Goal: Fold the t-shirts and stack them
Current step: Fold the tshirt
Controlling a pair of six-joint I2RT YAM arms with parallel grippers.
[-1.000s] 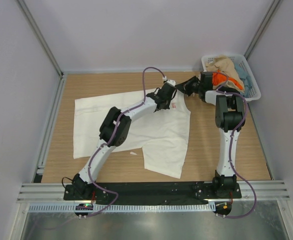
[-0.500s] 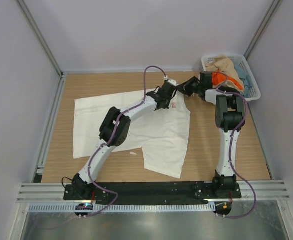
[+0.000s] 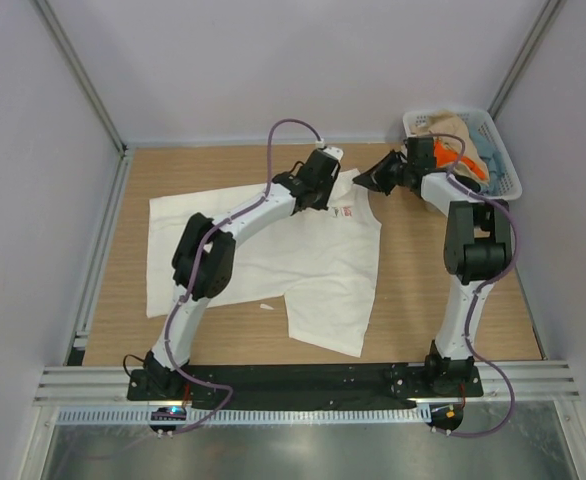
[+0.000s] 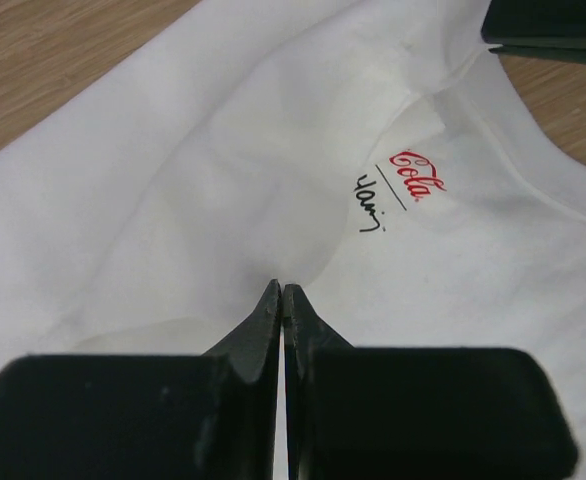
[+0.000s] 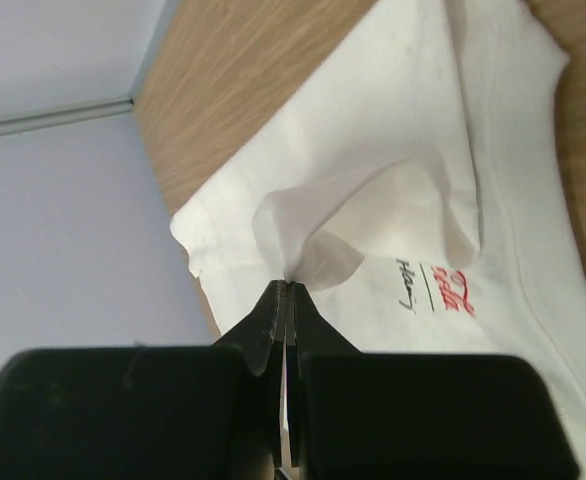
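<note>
While both hands grip its collar end, the white t-shirt (image 3: 273, 260) lies spread on the table (image 3: 423, 280).
From above, the left hand (image 3: 318, 195) and right hand (image 3: 365, 184) sit close together at the shirt's far edge. The white lattice basket (image 3: 508, 175) in the far right corner holds a tan shirt (image 3: 453, 125), an orange shirt (image 3: 443, 155) and a pale blue shirt (image 3: 483, 150). Left wrist: fingers (image 4: 253, 340) pressed together on a raised pucker of white cloth, with the red script print (image 4: 418, 175) just beyond. Right wrist: fingers (image 5: 263, 330) clamped on a raised, curling flap of the shirt, with a grey wall (image 5: 63, 50) behind.
</note>
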